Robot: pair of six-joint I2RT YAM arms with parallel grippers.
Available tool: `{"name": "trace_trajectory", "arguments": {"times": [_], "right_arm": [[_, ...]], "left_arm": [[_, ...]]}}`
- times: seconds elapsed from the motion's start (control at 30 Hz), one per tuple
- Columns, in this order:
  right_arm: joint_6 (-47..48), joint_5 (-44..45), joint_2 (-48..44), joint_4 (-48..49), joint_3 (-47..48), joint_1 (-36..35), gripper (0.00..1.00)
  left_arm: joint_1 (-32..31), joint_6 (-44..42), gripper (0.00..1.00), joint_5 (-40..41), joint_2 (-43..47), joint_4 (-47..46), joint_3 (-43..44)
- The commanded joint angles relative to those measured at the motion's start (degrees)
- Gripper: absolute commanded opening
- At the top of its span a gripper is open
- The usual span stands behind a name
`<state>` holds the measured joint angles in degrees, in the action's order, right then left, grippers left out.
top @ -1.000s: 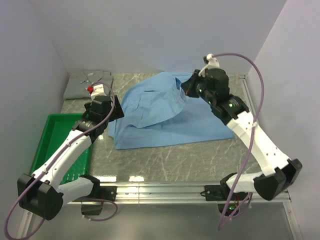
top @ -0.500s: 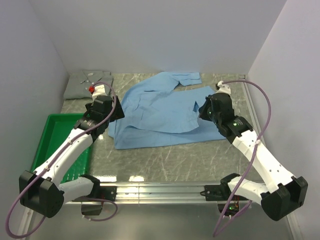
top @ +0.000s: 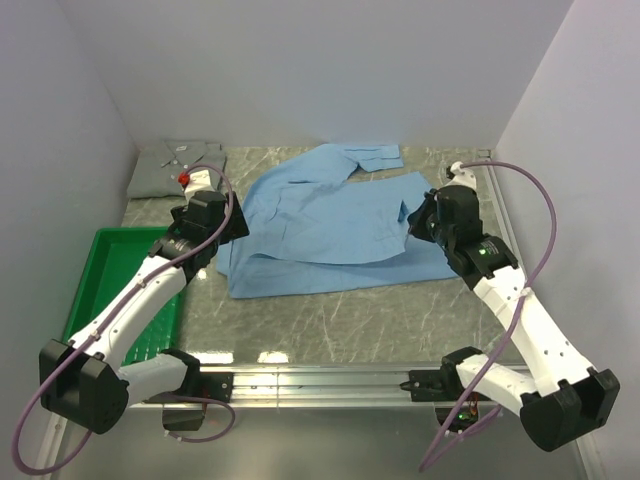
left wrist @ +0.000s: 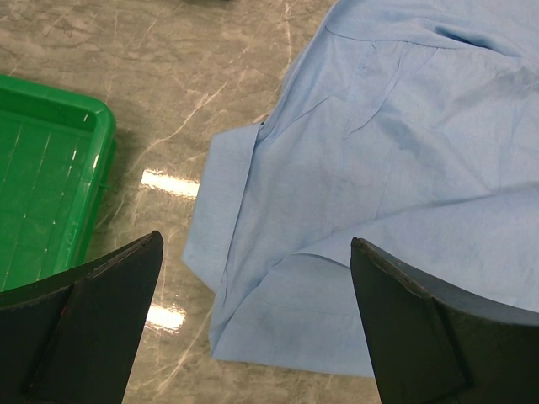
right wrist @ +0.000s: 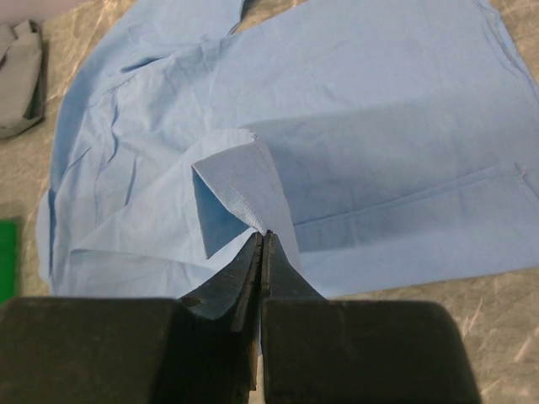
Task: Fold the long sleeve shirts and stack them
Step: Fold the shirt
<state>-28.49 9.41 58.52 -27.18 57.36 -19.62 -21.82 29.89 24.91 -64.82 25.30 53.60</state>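
Progress: about halfway, judged from the layout; one shirt folded and parked, the other spread out with only a first fold begun, stacking not yet done.
Green tray: at the left edge of the bench, near side, nothing visible in it.
Grey-green shirt: far left corner, folded to a small rectangle, collar seemingly towards the back wall, long axis running left to right.
Left pincer: wide open, gripping nothing, hovering over the near-left corner of the blue cloth, just beside the tray.
Blue shirt: centre of the bench, mostly flat, long axis roughly left to right; one sleeve cuff lying at the far side and pointing right; collar not clearly made out.
Flap: a corner of the blue cloth turned up and back over the body, on its right part.
Right pincer: fully closed, tips pinching the near edge of that flap, at the right end of the shirt.
Left to do: finish folding blue to a matching rectangle, then set it on grey-green.
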Motion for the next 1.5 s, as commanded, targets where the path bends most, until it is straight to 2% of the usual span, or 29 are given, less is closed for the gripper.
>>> {"name": "trace_trajectory", "arguments": {"times": [0.0, 0.4, 0.63, 1.07, 1.47], "right_arm": [[0.63, -2.11, -2.53, -0.77, 4.59, 0.37, 0.00], [0.54, 4.30, -4.99, -2.88, 0.47, 2.30, 0.00], [-0.78, 4.39, -3.86, -0.16, -5.15, 4.85, 0.00], [-4.82, 11.24, 4.40, 5.64, -13.15, 12.23, 0.00], [-4.47, 14.50, 15.56, 12.40, -12.54, 13.82, 0.00]], "left_arm": [[-0.06, 1.22, 0.99, 0.06, -0.66, 0.36, 0.98], [-0.06, 1.93, 0.99, 1.10, -0.66, 1.51, 0.89], [-0.06, 2.01, 0.99, 0.32, -0.49, 1.24, 0.80], [-0.06, 1.93, 0.99, 0.67, -0.66, 1.07, 0.45], [-0.06, 1.58, 0.99, 0.23, -0.40, 0.72, 0.18]]}}
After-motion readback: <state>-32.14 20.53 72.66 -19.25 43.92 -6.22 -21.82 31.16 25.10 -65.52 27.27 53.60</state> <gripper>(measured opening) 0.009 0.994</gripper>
